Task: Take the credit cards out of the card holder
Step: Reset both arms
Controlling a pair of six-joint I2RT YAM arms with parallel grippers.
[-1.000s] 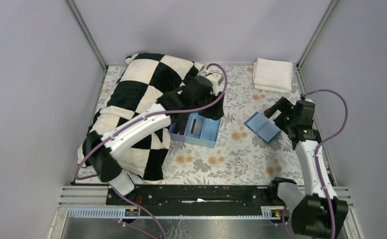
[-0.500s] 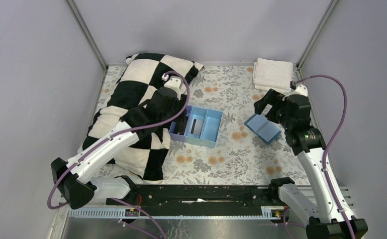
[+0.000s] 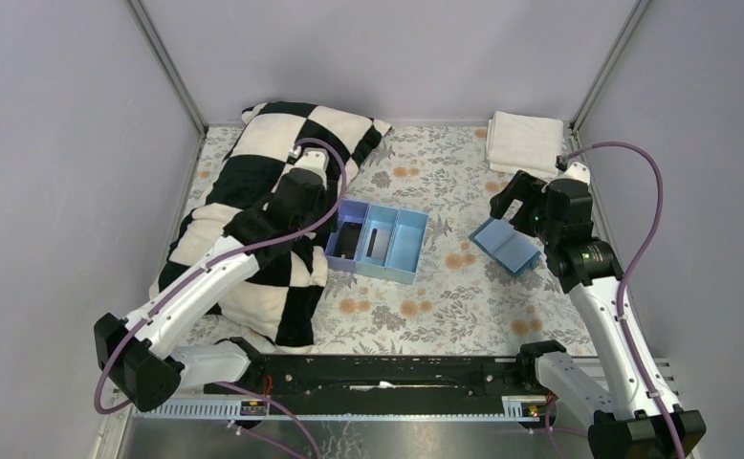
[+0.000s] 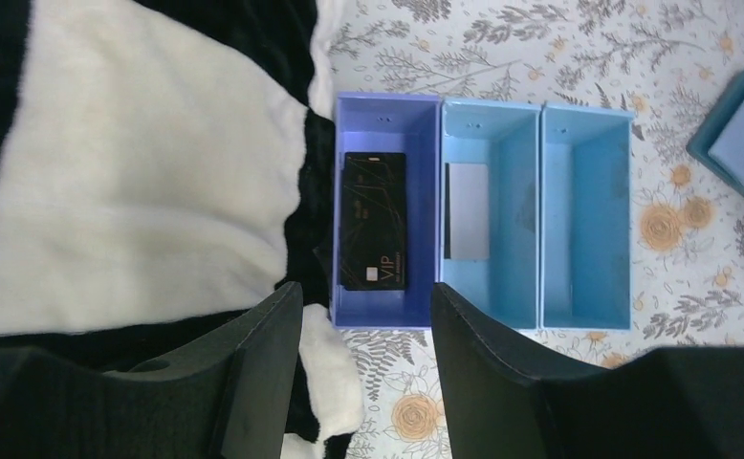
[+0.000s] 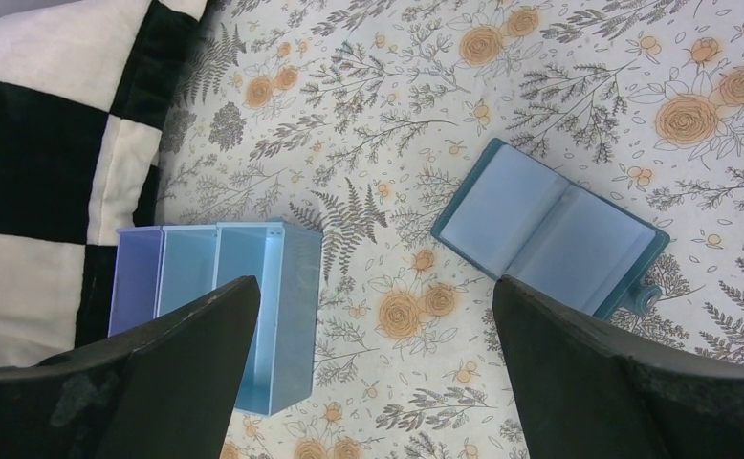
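Left claw and right claw hung released
Cards lay in tray, wallet looked empty; next likely just retreat

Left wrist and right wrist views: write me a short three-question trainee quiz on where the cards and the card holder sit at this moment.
1. True or false: the card holder lies shut on the table.
2. Which compartment of the tray holds the black card? A: the lavender end one. B: the middle one. C: the light blue end one.
3. How many tray compartments hold a card?

Key: 1 false, it lies open; 2 A; 3 two.
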